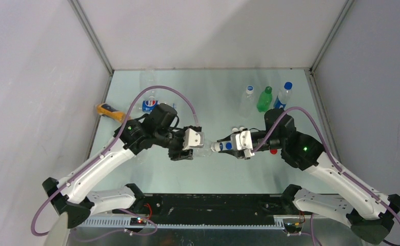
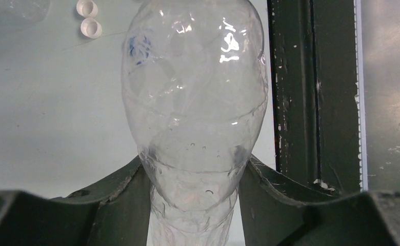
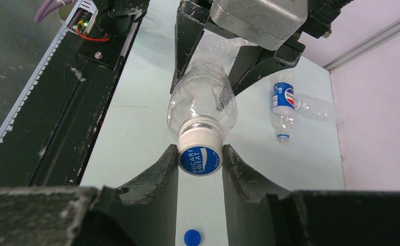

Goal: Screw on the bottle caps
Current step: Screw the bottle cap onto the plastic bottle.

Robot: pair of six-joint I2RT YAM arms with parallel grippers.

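Top view: the pale, smooth bench [image 1: 213, 97] sits between grey walls. At its middle the left end effector [image 1: 197, 144] pinches a clear bottle [image 1: 205, 149], held tilted above the surface. The bottle's mouth faces the right end effector [image 1: 222, 147], which pinches the screw cap [image 1: 218, 147] at that mouth. Behind the right arm three capped bottles stand in a row: a white-capped bottle [image 1: 247, 100], a green bottle [image 1: 264, 99] and a blue-capped bottle [image 1: 284, 95]. Loose white caps [image 1: 237, 129] lie just behind the right end effector. A small red object [image 1: 273, 151] is partly hidden by the right arm. At far left lie a blue-labelled bottle [image 1: 149, 104] and an orange-yellow bottle [image 1: 108, 110]. Purple cables [image 1: 157, 91] arch over both arms. Left wrist view: the clear bottle is thin, transparent, ribbed and dented plastic, its body clamped between dark, scuffed fingers [image 2: 121, 200]. A dark, chipped rail [image 2: 295, 92] runs just to its right. Right wrist view: the screw cap has a ribbed white wall and a blue top printed POCARI SWEAT. It sits on the bottle's neck, touched by a finger on each side. A loose blue cap [image 3: 192, 237] lies on the bench beneath.
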